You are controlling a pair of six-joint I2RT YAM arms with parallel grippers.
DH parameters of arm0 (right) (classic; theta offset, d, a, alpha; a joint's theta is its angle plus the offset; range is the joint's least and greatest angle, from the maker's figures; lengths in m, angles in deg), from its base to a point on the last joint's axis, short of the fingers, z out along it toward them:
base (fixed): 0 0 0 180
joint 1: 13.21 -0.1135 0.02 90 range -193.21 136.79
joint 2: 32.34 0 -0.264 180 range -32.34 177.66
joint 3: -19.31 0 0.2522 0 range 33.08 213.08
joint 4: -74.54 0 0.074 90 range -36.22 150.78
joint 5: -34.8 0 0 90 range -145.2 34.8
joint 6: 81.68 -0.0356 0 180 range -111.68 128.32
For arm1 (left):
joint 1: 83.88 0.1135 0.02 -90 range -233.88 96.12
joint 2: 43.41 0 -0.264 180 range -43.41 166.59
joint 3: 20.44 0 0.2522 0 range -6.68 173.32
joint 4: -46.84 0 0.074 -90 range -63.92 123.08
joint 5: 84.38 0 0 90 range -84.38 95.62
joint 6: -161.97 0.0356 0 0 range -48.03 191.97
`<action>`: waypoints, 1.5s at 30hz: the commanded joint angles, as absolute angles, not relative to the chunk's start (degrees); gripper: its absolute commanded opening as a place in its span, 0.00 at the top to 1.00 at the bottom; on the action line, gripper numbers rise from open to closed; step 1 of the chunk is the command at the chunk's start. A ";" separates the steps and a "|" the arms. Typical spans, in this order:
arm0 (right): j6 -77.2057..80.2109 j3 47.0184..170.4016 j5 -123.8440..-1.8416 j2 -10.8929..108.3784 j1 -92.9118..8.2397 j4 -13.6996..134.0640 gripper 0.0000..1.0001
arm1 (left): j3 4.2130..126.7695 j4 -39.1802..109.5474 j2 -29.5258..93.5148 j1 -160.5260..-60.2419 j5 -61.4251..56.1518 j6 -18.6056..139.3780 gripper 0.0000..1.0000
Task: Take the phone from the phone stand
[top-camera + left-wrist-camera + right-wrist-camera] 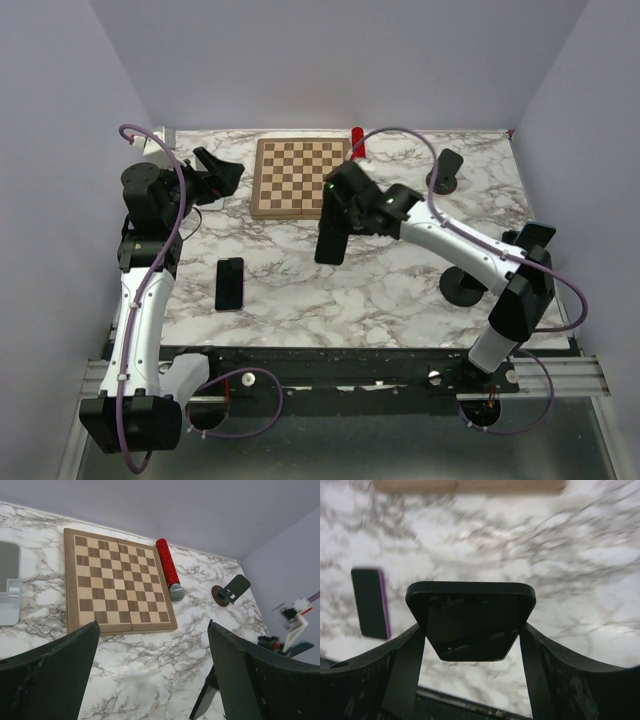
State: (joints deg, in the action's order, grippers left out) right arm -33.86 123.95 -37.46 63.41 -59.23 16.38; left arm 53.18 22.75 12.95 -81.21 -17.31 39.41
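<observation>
A black phone (330, 238) hangs upright above the middle of the marble table (380, 290), with my right gripper (336, 205) shut on its upper part. The right wrist view shows the phone's (470, 620) end pinched between both fingers of the right gripper (472, 630). A black phone stand (445, 172) stands empty at the back right, also in the left wrist view (231, 591). My left gripper (222, 170) hovers at the back left, open with nothing between its fingers (152, 625).
A second dark phone (229, 283) with a purple edge lies flat at the front left. A wooden chessboard (298, 177) and a red microphone (357, 140) lie at the back. A silver stand (9, 585) is at the far left; a dark round base (463, 287) sits under my right arm.
</observation>
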 commanded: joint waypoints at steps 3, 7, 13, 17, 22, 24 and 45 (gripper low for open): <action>-45.34 122.75 -46.65 71.74 -70.38 23.68 0.99 | 52.66 23.27 11.33 -81.10 -16.51 39.92 0.03; -48.58 123.98 -49.12 76.51 -72.61 25.98 0.99 | 52.78 22.63 10.82 -82.18 -15.26 41.08 0.04; -48.30 127.49 -54.38 85.00 -73.32 28.19 0.99 | 52.82 22.54 10.30 -82.59 -14.92 41.62 0.03; -48.44 130.68 -54.76 90.16 -73.49 29.57 0.99 | 53.04 22.36 10.40 -82.57 -15.04 41.91 0.04; -48.91 135.42 -53.77 95.82 -73.59 29.33 0.99 | 52.96 22.53 10.09 -82.59 -15.12 41.99 0.04; -48.83 136.80 -52.17 97.21 -73.60 28.55 0.99 | 52.91 22.53 10.20 -82.58 -15.17 41.91 0.04; -45.53 143.76 -46.74 103.96 -74.47 25.28 0.28 | 52.74 23.06 10.33 -82.92 -16.32 41.48 0.04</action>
State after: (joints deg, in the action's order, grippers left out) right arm -47.23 144.49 -49.68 102.16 -74.03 26.80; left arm 53.18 22.64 11.02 -82.54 -15.92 41.07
